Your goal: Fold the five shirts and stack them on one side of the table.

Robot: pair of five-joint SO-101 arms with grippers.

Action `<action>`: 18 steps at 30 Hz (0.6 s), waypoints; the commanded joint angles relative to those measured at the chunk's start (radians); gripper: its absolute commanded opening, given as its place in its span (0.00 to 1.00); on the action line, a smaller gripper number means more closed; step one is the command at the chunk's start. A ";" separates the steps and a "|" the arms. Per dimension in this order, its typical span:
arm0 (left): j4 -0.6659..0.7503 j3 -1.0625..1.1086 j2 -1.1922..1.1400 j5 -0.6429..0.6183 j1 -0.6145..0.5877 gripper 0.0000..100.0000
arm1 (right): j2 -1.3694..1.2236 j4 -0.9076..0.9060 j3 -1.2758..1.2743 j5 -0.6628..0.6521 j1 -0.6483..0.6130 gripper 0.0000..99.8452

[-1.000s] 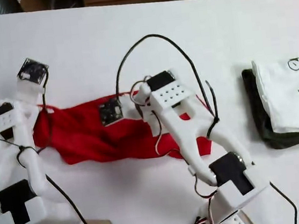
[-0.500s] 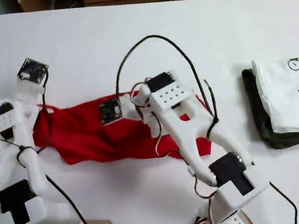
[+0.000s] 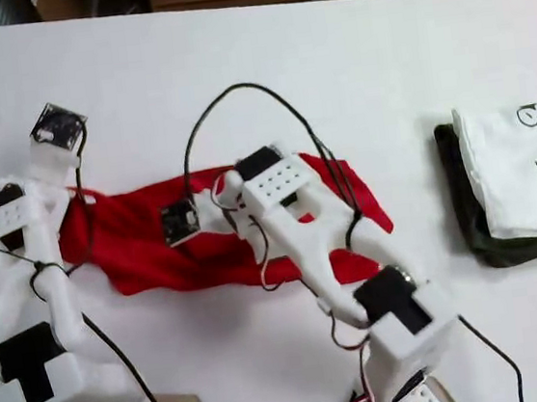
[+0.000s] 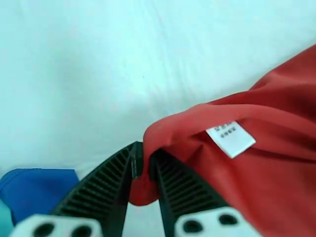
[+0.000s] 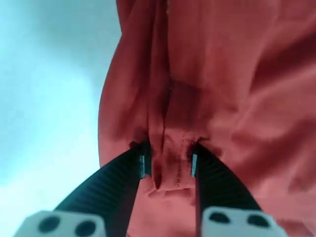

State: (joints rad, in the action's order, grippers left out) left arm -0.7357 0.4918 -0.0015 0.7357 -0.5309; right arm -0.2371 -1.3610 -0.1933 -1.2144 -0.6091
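red shirt (image 3: 132, 241) lies long-axis left to right across mid-frame — i've got my left gripper (image 4: 143, 159) pinched tight on its left end, and my right gripper (image 5: 168, 165) clamping bunched fabric near its middle.

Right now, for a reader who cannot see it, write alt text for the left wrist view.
The left gripper is shut on a fold of the red shirt, near its white label, on the white table. A blue cloth lies beside the gripper.
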 commanded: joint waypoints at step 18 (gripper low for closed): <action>0.014 -0.039 0.005 -0.005 -0.006 0.02 | 0.214 -0.107 -0.003 0.006 0.053 0.02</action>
State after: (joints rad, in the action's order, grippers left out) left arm -0.7357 0.4918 -0.0015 0.7357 -0.5309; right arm -0.0944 -1.4484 -0.1933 -1.2144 -0.5616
